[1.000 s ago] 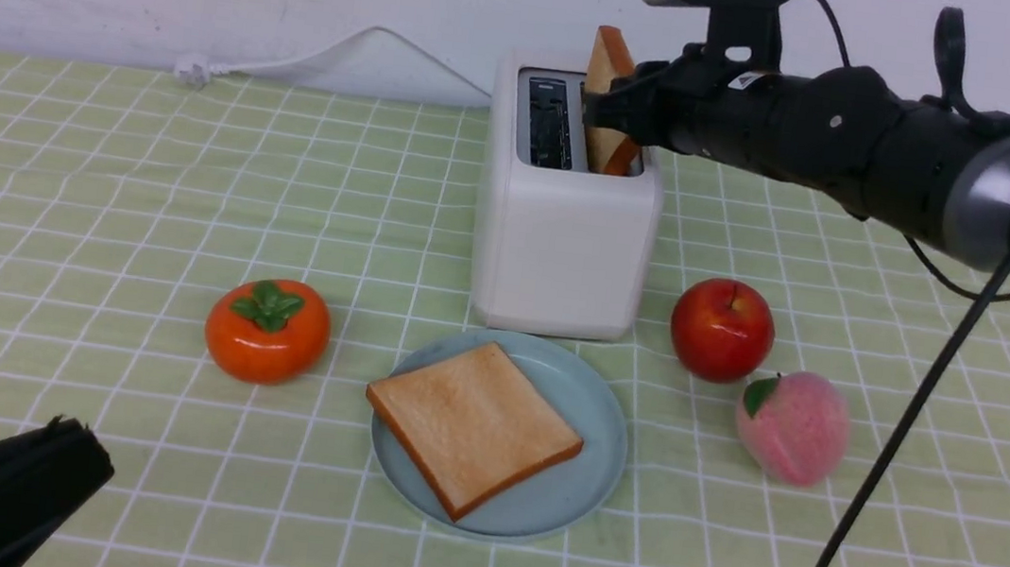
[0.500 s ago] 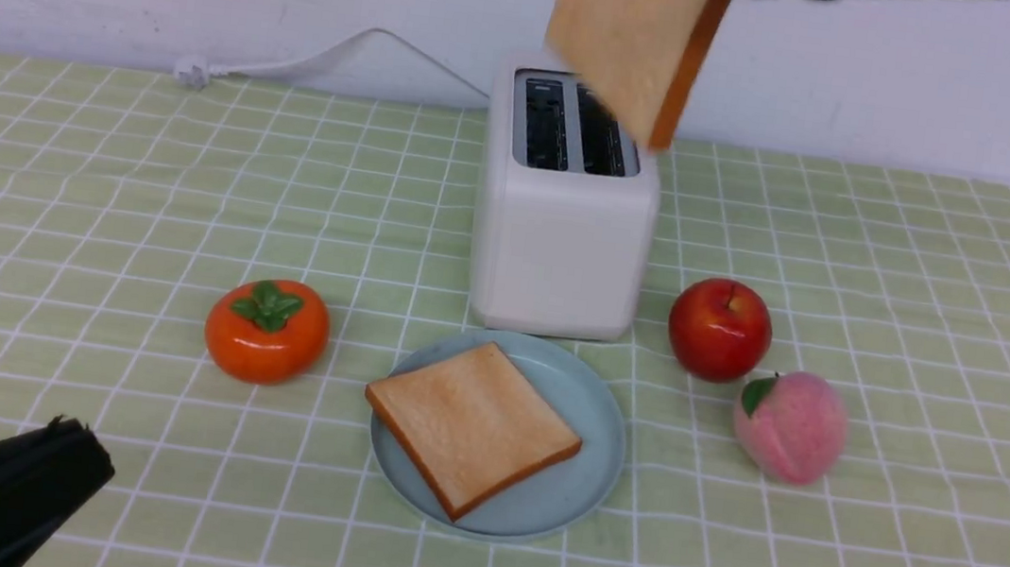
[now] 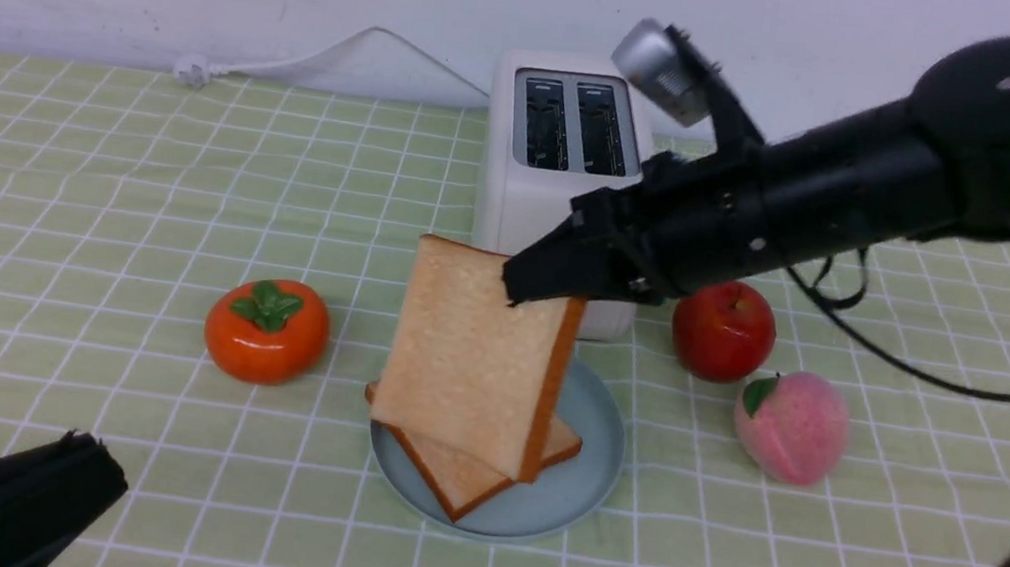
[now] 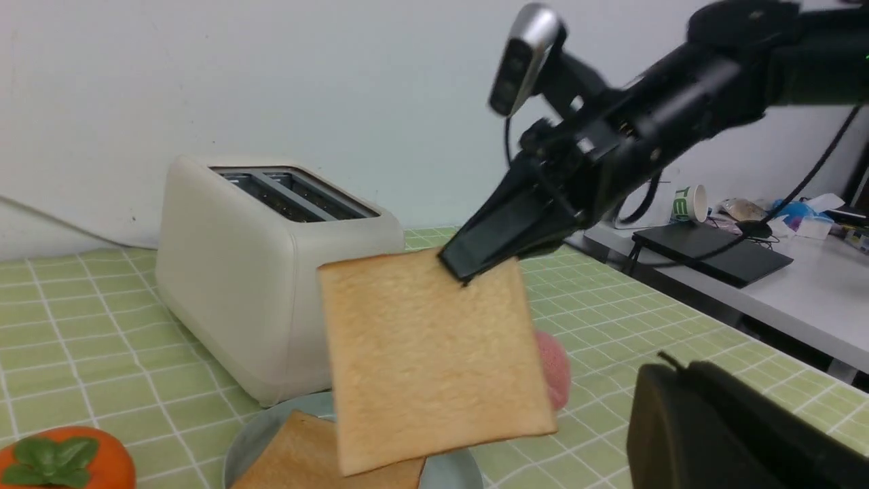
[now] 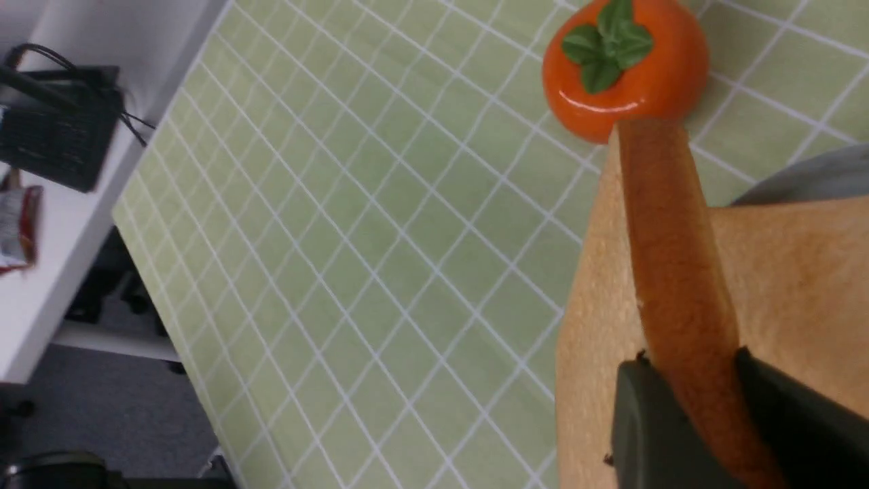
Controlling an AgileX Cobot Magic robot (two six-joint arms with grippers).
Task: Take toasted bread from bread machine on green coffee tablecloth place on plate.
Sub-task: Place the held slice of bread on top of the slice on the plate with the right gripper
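Note:
My right gripper [image 3: 531,288] is shut on the top corner of one slice of toasted bread [image 3: 468,355], which hangs nearly upright just above the plate [image 3: 588,459]. In the right wrist view its two fingers [image 5: 638,421] clamp the slice's brown crust [image 5: 669,258]. A second slice of toasted bread [image 3: 465,486] lies flat on the pale blue plate. The white bread machine [image 3: 544,193] stands behind the plate on the green coffee tablecloth [image 3: 95,208], both slots empty. My left gripper [image 3: 81,454] hangs well above the table at the near left, shut and holding nothing.
An orange persimmon [image 3: 267,330] sits left of the plate. A red apple [image 3: 723,329] and a pink peach [image 3: 791,426] sit to its right, under my right arm. The toaster's white cord [image 3: 331,54] runs along the back wall.
My right gripper pulled the slice up out of the toaster's right slot, then carried it forward and down over the plate. The left gripper hardly moved.

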